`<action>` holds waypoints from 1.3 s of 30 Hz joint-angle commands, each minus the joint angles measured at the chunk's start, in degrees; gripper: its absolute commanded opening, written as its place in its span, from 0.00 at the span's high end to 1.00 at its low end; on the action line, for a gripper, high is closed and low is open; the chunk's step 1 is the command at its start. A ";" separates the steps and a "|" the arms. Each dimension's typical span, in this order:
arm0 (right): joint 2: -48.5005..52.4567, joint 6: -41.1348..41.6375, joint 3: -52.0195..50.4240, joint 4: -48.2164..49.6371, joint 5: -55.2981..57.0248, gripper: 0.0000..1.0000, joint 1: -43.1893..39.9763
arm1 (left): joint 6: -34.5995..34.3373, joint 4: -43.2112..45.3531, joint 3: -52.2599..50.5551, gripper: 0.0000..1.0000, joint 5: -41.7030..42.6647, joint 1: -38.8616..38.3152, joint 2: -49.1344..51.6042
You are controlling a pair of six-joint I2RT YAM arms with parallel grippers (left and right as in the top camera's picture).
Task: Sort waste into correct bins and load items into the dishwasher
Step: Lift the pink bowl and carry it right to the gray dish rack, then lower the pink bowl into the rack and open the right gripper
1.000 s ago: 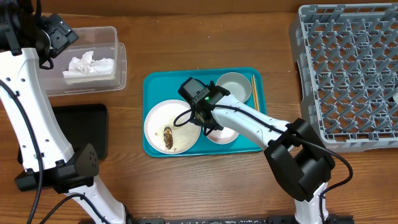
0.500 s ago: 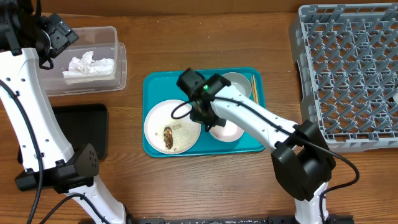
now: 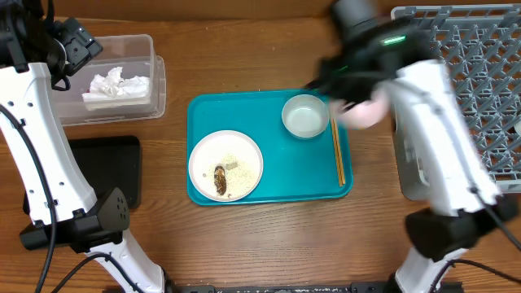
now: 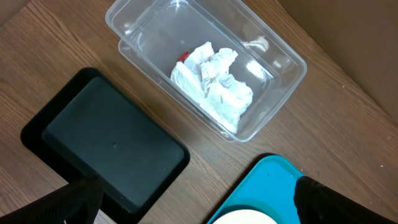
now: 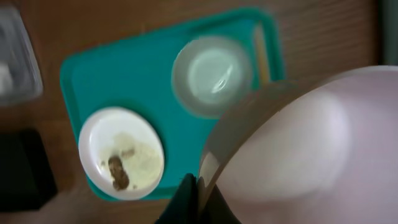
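My right gripper is shut on the rim of the smaller pinkish-white plate, held tilted in the air. From overhead the plate hangs, blurred, between the teal tray and the grey dish rack. The large white plate lies on the tray with a brown scrap and crumbs. The grey-green bowl and chopsticks are there too. My left gripper is open high above the clear tub, which holds white tissues and a red wrapper.
The shallow black tray sits on the wooden table below the clear tub. The teal serving tray lies mid-table. The left arm's white links run down the left side.
The right gripper closed on the pinkish plate, lifted it off the teal tray and swung it up and right toward the rack. The left arm has not moved.
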 commanded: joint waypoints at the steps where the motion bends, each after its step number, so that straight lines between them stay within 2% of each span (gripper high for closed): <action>1: -1.73 -6.51 4.00 -0.13 -2.49 0.96 -13.40 | 1.29 -0.13 0.09 0.00 0.28 0.22 0.52; 7: -0.37 -11.80 3.43 4.26 -11.93 0.96 -34.10 | 1.27 -0.13 0.09 0.00 0.28 0.22 0.52; 10: 1.53 -17.84 3.43 5.42 -19.58 0.96 -42.51 | 1.29 -0.13 0.09 0.00 0.31 0.22 0.52; 15: 6.19 -22.16 3.41 8.98 -35.26 0.96 -52.94 | 1.29 -0.13 0.09 0.00 0.31 0.22 0.52; 18: 9.84 -25.73 3.41 14.97 -47.56 0.96 -57.07 | 1.29 -0.13 0.09 0.00 0.31 0.22 0.52; 23: 14.84 -25.66 3.41 29.86 -59.65 0.96 -59.34 | 1.29 -0.13 0.09 0.00 0.31 0.22 0.52; 30: 21.70 -25.11 3.41 46.47 -59.41 0.96 -59.34 | 1.29 -0.13 0.09 0.00 0.28 0.22 0.52; 39: 26.69 -23.50 3.41 59.91 -59.41 0.96 -59.60 | 1.29 -0.13 0.09 0.00 0.31 0.22 0.52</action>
